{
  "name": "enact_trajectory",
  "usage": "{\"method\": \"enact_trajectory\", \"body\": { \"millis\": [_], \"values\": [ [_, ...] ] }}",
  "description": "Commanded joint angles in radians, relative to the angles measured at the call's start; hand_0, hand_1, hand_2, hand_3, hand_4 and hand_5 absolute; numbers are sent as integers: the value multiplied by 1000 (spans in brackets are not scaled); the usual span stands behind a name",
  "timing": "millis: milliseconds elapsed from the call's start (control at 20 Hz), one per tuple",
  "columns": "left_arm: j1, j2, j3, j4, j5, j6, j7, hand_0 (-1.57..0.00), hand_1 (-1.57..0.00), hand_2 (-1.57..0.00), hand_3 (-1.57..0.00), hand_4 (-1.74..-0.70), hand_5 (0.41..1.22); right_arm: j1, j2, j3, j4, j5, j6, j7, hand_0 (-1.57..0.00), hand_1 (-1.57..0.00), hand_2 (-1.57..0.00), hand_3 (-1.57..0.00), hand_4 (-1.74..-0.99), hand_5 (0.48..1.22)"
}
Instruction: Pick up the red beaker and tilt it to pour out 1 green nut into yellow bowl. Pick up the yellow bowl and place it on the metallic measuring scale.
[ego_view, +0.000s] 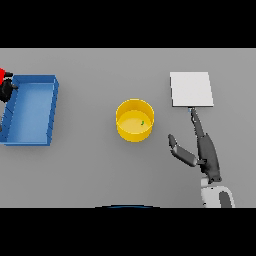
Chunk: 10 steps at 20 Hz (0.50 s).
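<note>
In the head view, your yellow bowl (134, 120) at frame centre already holds one green nut (142, 122); pouring looks done. The right hand (205, 150), lower right, is released, empty. The bowl still needs lifting onto the metallic scale (191, 89), upper right. The left hand (6, 90) at the far left edge grasps the red beaker (4, 75).

Yellow bowl (134, 120), green nut (142, 122) inside. Blue bin (31, 110). Red beaker (2, 75) at left edge. Scale (191, 89) pale metallic grey. Table (100, 165) plain grey. Right hand (207, 155) dark grey.
</note>
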<state>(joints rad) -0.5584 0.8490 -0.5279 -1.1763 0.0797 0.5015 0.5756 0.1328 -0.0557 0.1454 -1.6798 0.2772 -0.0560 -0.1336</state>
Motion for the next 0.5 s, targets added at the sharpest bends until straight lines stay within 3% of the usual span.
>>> {"method": "enact_trajectory", "body": {
  "millis": [0,150,200,250,300,350,450],
  "values": [
    [3,3,-10,1,-2,6,6,-1571,-1571,-1571,-1531,-1741,1166,-5,1,3,-2,8,-5,2,1,1,1,1,-1214,666],
    [20,21,-46,-14,5,22,29,-1571,-1571,-1571,-1551,-1741,967,13,-1,1,-14,4,-7,-28,1,1,1,1,-1205,664],
    [22,33,-60,-21,12,9,33,-1571,-1571,-1571,-1555,-1667,908,9,0,3,-14,6,-6,-23,1,1,1,1,-1202,667],
    [16,37,-77,-18,21,-18,36,-1571,-1571,-1571,-1503,-1530,865,18,-4,2,-23,5,-5,-20,1,1,1,1,-1197,664],
    [19,41,-78,-29,21,-44,28,-1564,-1449,-1432,-1362,-1374,830,20,-5,2,-26,4,-4,-15,1,1,1,1,-1192,663],
    [37,60,-81,-60,69,-92,9,-1457,-1180,-1187,-1129,-1229,803,23,-1,1,-25,-5,0,-22,1,1,1,1,-1188,663],
    [34,85,-88,-85,116,-189,28,-932,-755,-767,-722,-1034,758,25,-5,4,-21,5,-3,-28,1,1,1,1,-1185,665]
  ]
}}
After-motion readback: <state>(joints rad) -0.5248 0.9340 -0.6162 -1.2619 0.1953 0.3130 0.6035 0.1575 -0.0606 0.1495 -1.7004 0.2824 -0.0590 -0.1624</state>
